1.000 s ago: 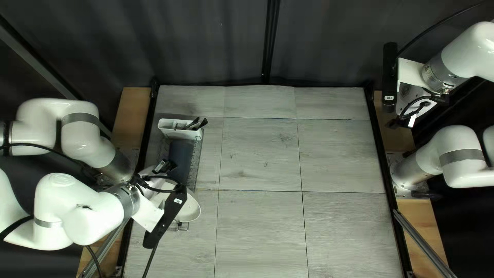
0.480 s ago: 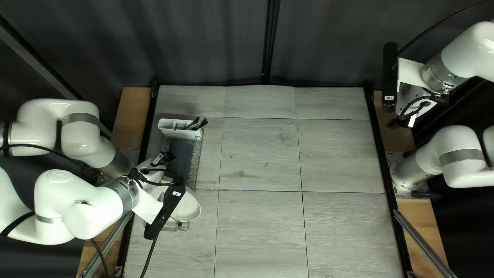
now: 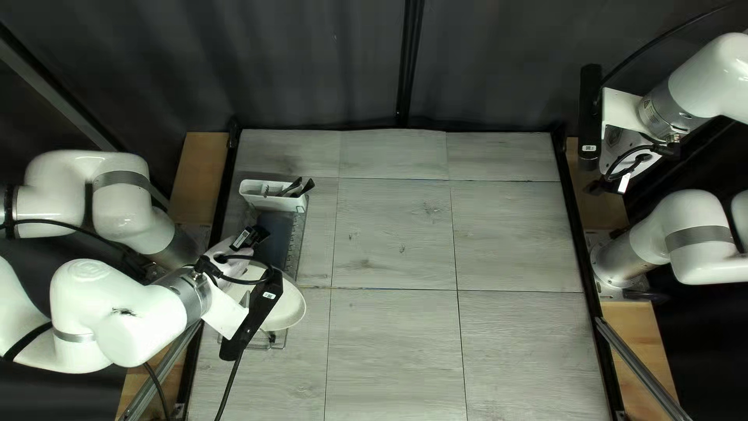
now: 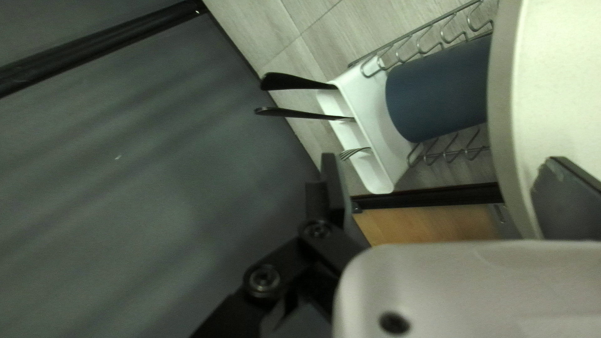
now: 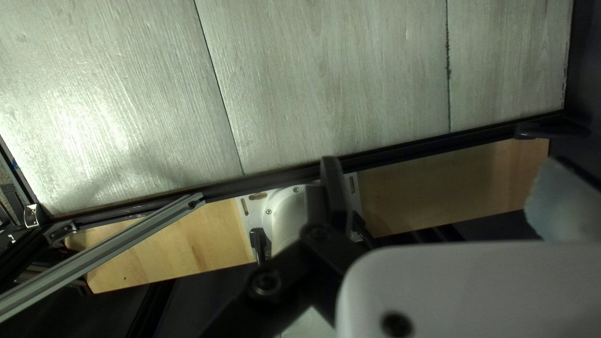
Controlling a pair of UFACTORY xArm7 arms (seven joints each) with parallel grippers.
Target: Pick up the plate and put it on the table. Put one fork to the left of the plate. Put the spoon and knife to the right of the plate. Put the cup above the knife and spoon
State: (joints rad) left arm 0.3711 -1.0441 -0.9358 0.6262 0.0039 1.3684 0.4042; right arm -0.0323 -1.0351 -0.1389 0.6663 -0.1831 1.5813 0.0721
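The white plate (image 3: 288,309) is at the near end of the wire rack (image 3: 299,243), at the left of the top left view. My left arm covers part of it. My left gripper (image 3: 227,251) is over that side of the bench (image 3: 389,234), and in its wrist view its fingers are spread wide. One finger is in front of the plate, near its edge, and I cannot tell if they touch. The other finger is well apart from the plate, so the plate is not pinched.

A dark blue thing (image 4: 438,91) that looks like the cup is in the rack, between the plate and the white holder (image 4: 382,125). The holder is at the far end of the rack. Two black handles (image 4: 294,81) poke out of it, but I cannot tell which is the spoon and which is the knife. Beside them, the shiny points of a fork (image 4: 355,153) stick out too.

My right gripper (image 3: 623,148) is up by the right side of the bench. Its fingers are wide apart with nothing pinched. Under it are the bench's edge and a wooden board (image 5: 451,188)
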